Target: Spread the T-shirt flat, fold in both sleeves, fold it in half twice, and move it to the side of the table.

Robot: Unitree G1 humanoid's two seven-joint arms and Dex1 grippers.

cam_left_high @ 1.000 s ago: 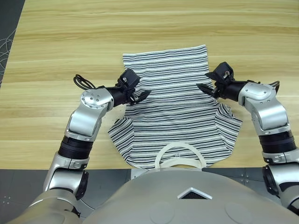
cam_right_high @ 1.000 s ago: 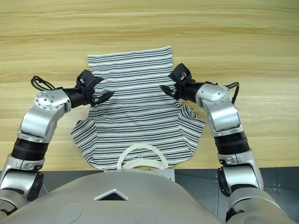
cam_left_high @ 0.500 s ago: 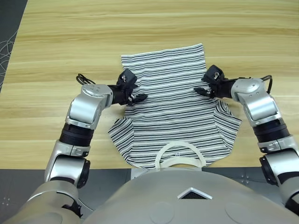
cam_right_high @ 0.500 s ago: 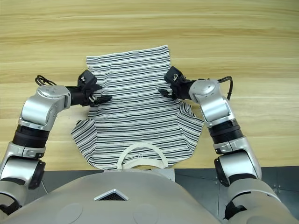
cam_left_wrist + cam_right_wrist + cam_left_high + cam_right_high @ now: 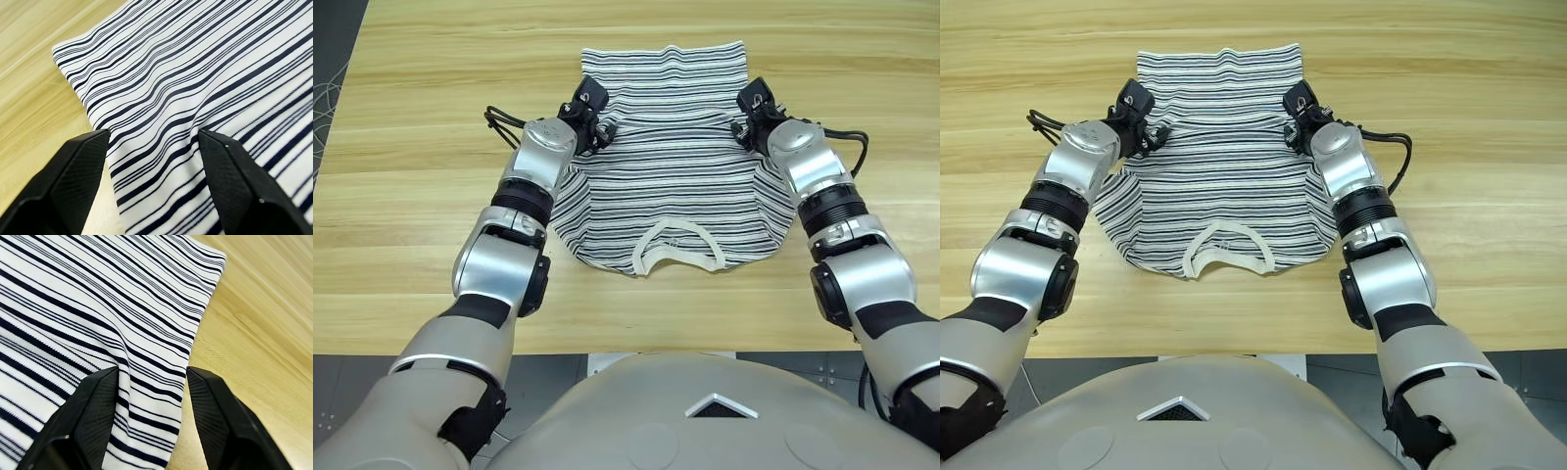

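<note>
T-shirt [image 5: 671, 186], striped, lies mid-desk in front of me, collar [image 5: 677, 247] toward 6 o'clock and hem [image 5: 666, 54] toward 12. My left end effector [image 5: 154, 142] sits at the shirt's 10 o'clock edge with its fingers [image 5: 73, 176] set wide apart. Striped cloth runs between and under them, and a small ridge of fabric rises toward one tip, so I read it as spread, not clamped. My right end effector [image 5: 151, 374] mirrors it at the 2 o'clock edge, likewise wide over the cloth's border, with bare desk [image 5: 431, 147] just beside it. Farther out, the body looks fairly flat, but the hem has a ripple, and the sleeve areas at 4 and 8 o'clock look bunched rather than laid out. I judge we are in the spreading step. With nothing pinched, any pull could let the fabric slip unevenly under the tips, skewing the shirt or deepening that ripple. Closing here could catch only one layer, or that stray ridge, and drag a crease into the later folds.
</note>
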